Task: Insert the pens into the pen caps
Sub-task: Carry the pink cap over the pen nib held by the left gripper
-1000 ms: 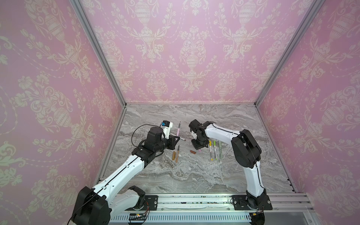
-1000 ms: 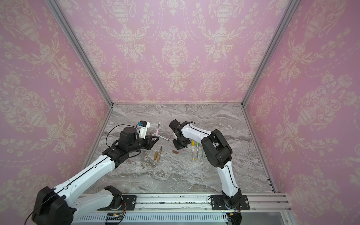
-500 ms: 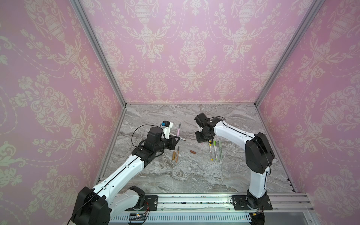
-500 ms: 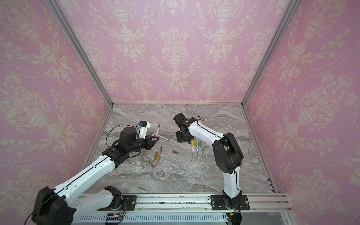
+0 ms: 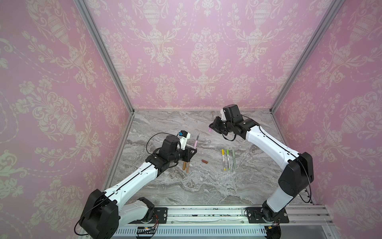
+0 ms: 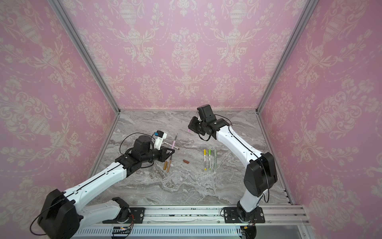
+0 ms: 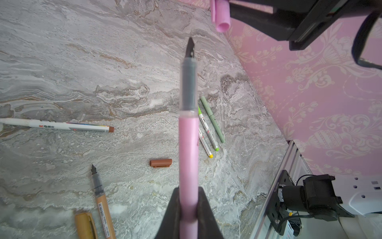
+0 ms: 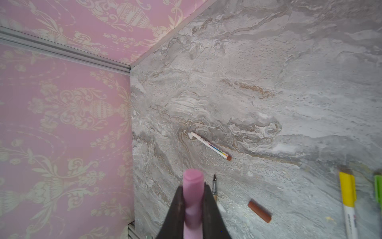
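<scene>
Both top views: left pincer (image 5: pixel 193 150) is clamped on the pink pen (image 5: pixel 196 142), nib pointing away from it, clear of the desk (image 5: pixel 206 186). Right pincer (image 5: pixel 213 129) is clamped on the pink cap (image 5: pixel 210 130), held in the air and apart from the left pincer's nib. On the desk to the right of both pincers' tips, lie the yellow pen (image 5: pixel 223 159), green pen (image 5: pixel 228 159) and sage pen (image 5: pixel 233 158), side by side. All three look capped, so count them done. The brown cap (image 6: pixel 186 161) lies loose between that row and the left pincer. The tan pen (image 6: pixel 169 163) and tan cap (image 6: pixel 165 165) lie under the left pincer, side by side and not joined.

Left wrist: jaws are tight on the pink barrel and the nib is bare. The pink cap (image 7: pixel 222 14) sits just ahead of the nib, a little off its line, not on yet. The brown-ended pen (image 7: pixel 57 125) lies uncapped, off to one side of the pincer. Tan pen (image 7: pixel 102 198) shows a bare nib beside its cap (image 7: pixel 85 225).

Right wrist: jaws pinch the pink cap (image 8: pixel 193 196) at mid-length. Brown cap (image 8: pixel 259 211) and brown-ended pen (image 8: pixel 208 144) lie apart on the desk beyond it.

Progress, judged: three capped, pink pair being lined up, tan and brown pairs left.
</scene>
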Controlling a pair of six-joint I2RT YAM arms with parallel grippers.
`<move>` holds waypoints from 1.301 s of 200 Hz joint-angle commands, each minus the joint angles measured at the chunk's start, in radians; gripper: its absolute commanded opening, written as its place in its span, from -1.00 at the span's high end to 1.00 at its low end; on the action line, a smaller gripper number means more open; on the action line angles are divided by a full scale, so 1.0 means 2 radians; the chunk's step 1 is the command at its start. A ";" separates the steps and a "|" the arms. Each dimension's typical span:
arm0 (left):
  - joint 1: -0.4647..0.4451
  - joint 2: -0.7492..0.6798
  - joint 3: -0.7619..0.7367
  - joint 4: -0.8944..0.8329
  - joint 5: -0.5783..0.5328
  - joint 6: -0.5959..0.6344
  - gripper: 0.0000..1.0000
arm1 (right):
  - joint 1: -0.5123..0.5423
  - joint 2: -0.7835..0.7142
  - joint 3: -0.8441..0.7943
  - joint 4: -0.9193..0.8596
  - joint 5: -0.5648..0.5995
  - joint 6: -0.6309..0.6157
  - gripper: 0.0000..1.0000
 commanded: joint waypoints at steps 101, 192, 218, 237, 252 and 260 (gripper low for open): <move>-0.012 0.030 0.025 0.032 0.011 -0.006 1.00 | 0.024 0.030 -0.004 0.042 -0.054 0.057 1.00; -0.012 0.027 0.021 0.033 0.005 -0.009 1.00 | 0.023 0.023 0.002 0.028 -0.046 0.042 1.00; -0.012 0.026 0.020 0.033 0.003 -0.009 1.00 | 0.020 0.017 0.003 0.030 -0.048 0.043 1.00; -0.012 0.027 0.020 0.033 0.002 -0.009 1.00 | 0.020 0.014 0.002 0.029 -0.048 0.043 1.00; -0.012 0.027 0.021 0.033 0.003 -0.009 1.00 | 0.020 0.010 0.000 0.029 -0.048 0.043 1.00; -0.012 0.027 0.021 0.033 0.003 -0.009 1.00 | 0.020 0.008 -0.001 0.029 -0.047 0.043 1.00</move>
